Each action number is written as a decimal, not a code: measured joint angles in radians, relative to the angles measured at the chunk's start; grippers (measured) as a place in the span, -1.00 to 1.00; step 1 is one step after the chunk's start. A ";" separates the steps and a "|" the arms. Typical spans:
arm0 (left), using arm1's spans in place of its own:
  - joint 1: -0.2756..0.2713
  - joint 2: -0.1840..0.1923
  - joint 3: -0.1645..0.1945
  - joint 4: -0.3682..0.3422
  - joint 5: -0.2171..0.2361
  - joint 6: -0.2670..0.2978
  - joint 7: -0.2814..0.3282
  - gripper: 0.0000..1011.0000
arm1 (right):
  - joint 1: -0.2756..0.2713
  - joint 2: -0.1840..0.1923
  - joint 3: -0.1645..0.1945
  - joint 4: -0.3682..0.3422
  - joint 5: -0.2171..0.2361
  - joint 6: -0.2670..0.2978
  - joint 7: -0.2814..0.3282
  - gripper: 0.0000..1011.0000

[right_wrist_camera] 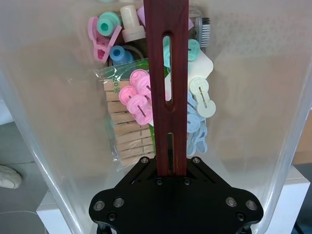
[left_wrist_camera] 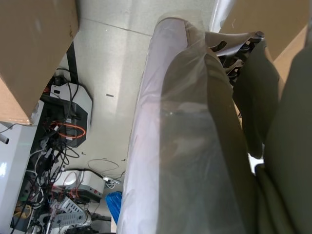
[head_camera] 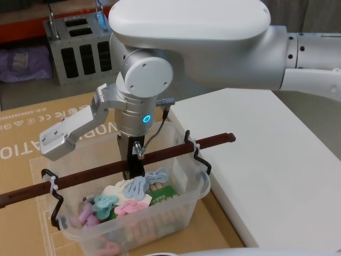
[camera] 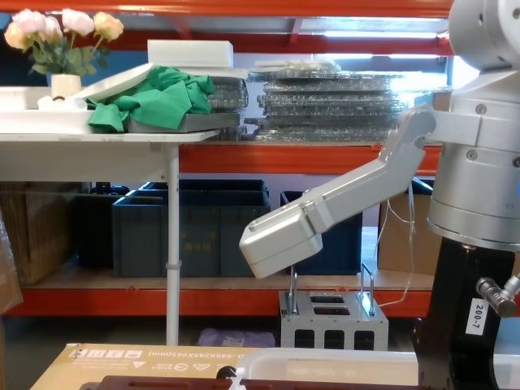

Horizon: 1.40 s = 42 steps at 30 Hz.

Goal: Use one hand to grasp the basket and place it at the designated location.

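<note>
The basket (head_camera: pixel 178 210) is a translucent whitish tub holding pastel clothes pegs and a bag of wooden pegs (right_wrist_camera: pixel 127 134). A long reddish-brown bar handle (head_camera: pixel 90 173) spans its top on black wire hooks, with white zip ties (head_camera: pixel 53 188) at the ends. My right gripper (head_camera: pixel 134 168) comes down from above and is shut on the middle of the bar. In the right wrist view the handle (right_wrist_camera: pixel 168 73) runs straight out from the right gripper (right_wrist_camera: pixel 171 168) over the pegs. The chest view catches the basket rim (camera: pixel 325 357) at the bottom edge.
The basket is over a brown cardboard box (head_camera: pixel 32 133). A white table (head_camera: pixel 277 160) lies right beside it. A grey metal box (head_camera: pixel 80 45) with two handles stands behind on the floor. Dark blue crates (camera: pixel 191 223) sit on a low shelf.
</note>
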 joint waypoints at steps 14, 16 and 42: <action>0.000 0.000 0.000 0.000 0.000 0.000 0.000 -1.00 | -0.001 -0.009 0.000 0.017 0.002 -0.005 0.004 -1.00; 0.000 0.000 0.000 0.000 0.000 0.000 0.000 -1.00 | -0.001 -0.011 -0.001 0.020 0.002 -0.007 0.004 -1.00; 0.000 0.000 0.000 0.000 0.000 0.000 0.000 -1.00 | 0.005 -0.042 -0.011 0.073 0.012 -0.048 0.001 -1.00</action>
